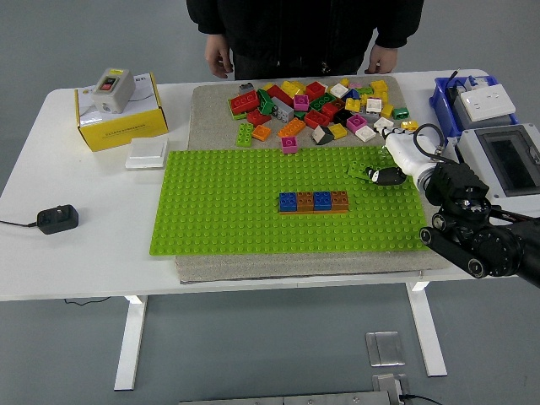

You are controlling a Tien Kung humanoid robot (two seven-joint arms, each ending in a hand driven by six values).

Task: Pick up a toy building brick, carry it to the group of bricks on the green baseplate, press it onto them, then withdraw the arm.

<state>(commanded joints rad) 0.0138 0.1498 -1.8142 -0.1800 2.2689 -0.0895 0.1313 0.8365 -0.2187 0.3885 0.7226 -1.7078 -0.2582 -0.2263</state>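
Note:
A row of blue and brown bricks (314, 202) sits pressed on the middle of the green baseplate (219, 211). A loose pile of mixed-colour bricks (312, 105) lies on the grey mat behind the plate. My right hand (378, 173), white with dark fingertips, hovers over the plate's back right corner, right of the row and apart from it. Its fingers are curled beside a small green brick (361, 170) that lies on the plate to the left. My left arm is out of sight.
A person stands at the far side, hands (218, 61) hanging at the table's edge. A yellow box (121, 118), a white switch plate (147, 153) and a black adapter (57, 219) lie left. A blue bin (481, 101) and a grey enclosure (506, 160) stand right.

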